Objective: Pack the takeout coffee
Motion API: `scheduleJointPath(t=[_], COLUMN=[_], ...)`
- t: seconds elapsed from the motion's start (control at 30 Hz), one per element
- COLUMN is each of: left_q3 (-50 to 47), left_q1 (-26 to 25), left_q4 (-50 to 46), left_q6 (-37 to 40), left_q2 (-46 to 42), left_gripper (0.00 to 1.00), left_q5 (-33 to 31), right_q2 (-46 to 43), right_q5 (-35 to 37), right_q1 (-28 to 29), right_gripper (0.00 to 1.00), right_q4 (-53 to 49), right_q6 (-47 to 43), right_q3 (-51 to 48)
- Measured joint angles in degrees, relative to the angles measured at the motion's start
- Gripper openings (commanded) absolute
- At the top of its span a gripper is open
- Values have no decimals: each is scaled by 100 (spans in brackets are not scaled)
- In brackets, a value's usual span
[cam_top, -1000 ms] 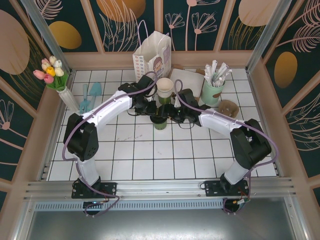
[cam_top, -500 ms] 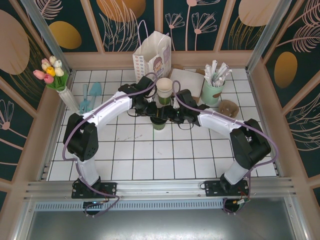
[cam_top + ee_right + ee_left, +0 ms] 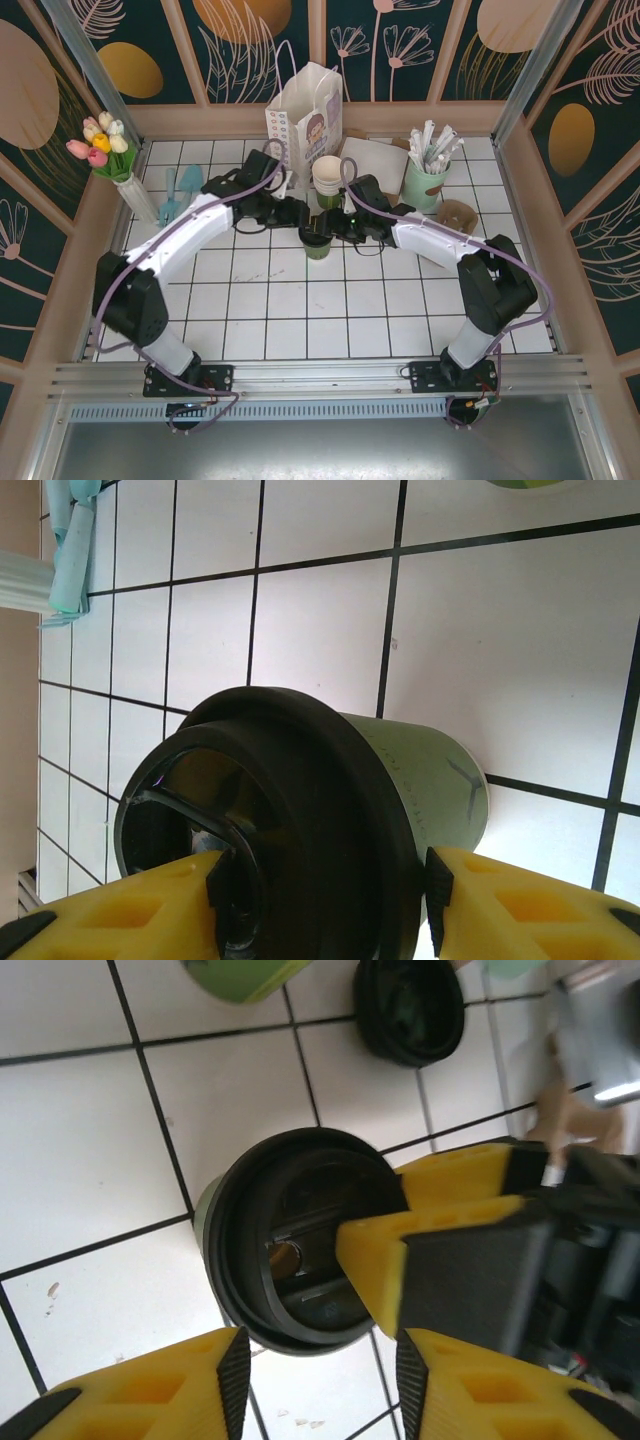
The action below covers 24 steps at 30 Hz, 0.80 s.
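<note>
The takeout coffee [image 3: 318, 243], a small dark-green cup with a black lid, stands upright on the white tiles at mid-table. My right gripper [image 3: 333, 226] reaches it from the right. In the right wrist view the black lid [image 3: 290, 820] sits between my right gripper [image 3: 325, 892], its pads against the lid on both sides. My left gripper [image 3: 291, 211] is just left of the cup. In the left wrist view its open jaws [image 3: 320, 1380] stand short of the coffee [image 3: 290, 1260] with nothing between them, and a yellow right-arm finger lies across the lid.
A white paper bag [image 3: 305, 115] stands behind the cup, with stacked cream cups [image 3: 328, 178] before it. A mint-green cup of straws [image 3: 425, 182] is at back right, a flower vase [image 3: 137, 197] at back left. A loose black lid [image 3: 410, 1010] lies nearby.
My left gripper has opened and risen a little, off the cup. My right gripper's jaws have narrowed around the lid; the cup has stayed put.
</note>
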Motion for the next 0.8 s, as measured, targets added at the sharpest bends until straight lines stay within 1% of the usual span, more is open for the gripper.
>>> scheduleJointPath(t=[0.07,0.1,0.23,0.33,0.53,0.63,0.8], left_q3=[-396,-581,-1427,-1840,-2138,-2260,-2291], left_q1=[170,238,505,597,610,623,643], left_q4=[374,553,1357,1812,2780,3080,3309], left_q6=[-107,-168,-496,-748,-1154,-1263,-1314], left_q2=[-282,-358,-385,-282,-116,-111,-39], left_gripper=[36,35,33,33,33,26,20], left_q5=[122,175,531,800,1316,1502,1696], right_q2=[2,7,22,33,44,44,44], right_q5=[42,57,114,146,216,238,262], right_q1=[11,17,48,59,107,114,114], right_gripper=[54,54,53,52,52,52,51], right_q4=[-4,-7,-4,-2,2,2,2], right_q6=[0,-2,-2,-2,0,2,17], right_q3=[11,22,39,59,63,63,63])
